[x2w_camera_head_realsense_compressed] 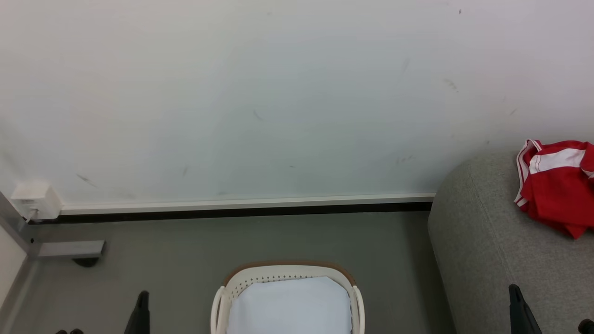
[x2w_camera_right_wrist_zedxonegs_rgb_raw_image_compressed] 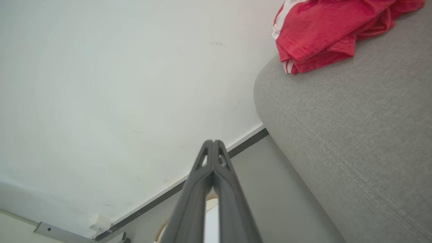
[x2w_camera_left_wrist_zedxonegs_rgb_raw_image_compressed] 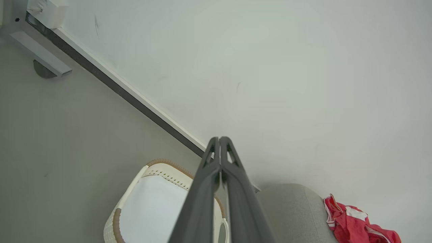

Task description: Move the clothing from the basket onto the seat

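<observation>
Findings from my remote station. The clothing [x2w_camera_head_realsense_compressed: 557, 185], red with white stripe trim, lies crumpled on top of the seat [x2w_camera_head_realsense_compressed: 482, 241], close to its rounded end by the wall [x2w_camera_head_realsense_compressed: 278, 93]. The basket [x2w_camera_head_realsense_compressed: 287, 266] stands on the floor [x2w_camera_head_realsense_compressed: 232, 241] left of the seat and apart from it. It sits between my two grippers, and its plain white inside is exposed.

The left gripper [x2w_camera_left_wrist_zedxonegs_rgb_raw_image_compressed: 220, 139] has its jaws pressed together along their length with nothing between them. In its wrist view it crosses above the basket's rim. The right gripper [x2w_camera_right_wrist_zedxonegs_rgb_raw_image_compressed: 213, 141] also has its jaws together with nothing held. It points toward the wall beside the seat's rounded end, well apart from the clothing.

A white socket box [x2w_camera_head_realsense_compressed: 35, 200] sits at the skirting on the far left.
</observation>
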{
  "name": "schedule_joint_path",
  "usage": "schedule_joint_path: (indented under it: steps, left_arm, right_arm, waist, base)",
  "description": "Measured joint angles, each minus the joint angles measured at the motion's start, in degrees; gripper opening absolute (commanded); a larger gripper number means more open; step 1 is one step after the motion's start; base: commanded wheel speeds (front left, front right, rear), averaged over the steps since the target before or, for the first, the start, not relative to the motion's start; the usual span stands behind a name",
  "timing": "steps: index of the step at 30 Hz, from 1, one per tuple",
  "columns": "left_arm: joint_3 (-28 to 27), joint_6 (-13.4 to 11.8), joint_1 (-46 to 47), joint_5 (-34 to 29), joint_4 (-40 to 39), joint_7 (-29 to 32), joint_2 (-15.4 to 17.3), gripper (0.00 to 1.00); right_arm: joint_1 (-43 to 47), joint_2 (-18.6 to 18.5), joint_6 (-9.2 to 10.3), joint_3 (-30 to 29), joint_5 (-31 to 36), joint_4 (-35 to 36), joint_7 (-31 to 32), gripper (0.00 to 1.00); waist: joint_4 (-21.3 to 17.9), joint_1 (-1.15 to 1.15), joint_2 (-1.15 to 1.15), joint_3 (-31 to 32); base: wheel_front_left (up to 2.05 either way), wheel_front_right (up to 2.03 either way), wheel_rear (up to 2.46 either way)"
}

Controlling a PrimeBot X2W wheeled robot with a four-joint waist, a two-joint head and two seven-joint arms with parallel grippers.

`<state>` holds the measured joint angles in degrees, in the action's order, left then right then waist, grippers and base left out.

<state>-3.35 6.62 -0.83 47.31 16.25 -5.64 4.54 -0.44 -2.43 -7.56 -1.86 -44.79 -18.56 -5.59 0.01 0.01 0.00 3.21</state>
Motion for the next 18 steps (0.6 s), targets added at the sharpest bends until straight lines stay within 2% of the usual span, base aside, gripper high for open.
schedule_joint_path:
  steps: [18]
  left_arm:
    - [-0.9, 0.4, 1.8, 11.9, -0.5, 3.2, -0.4, 0.0]
  right_arm:
    - [-1.8, 0.0, 0.0, -1.2, -12.9, 1.2, 3.3, 0.0]
  waist:
    - [0.0, 0.0, 0.0, -0.7]
  base:
    - [0.0, 0.0, 0.0]
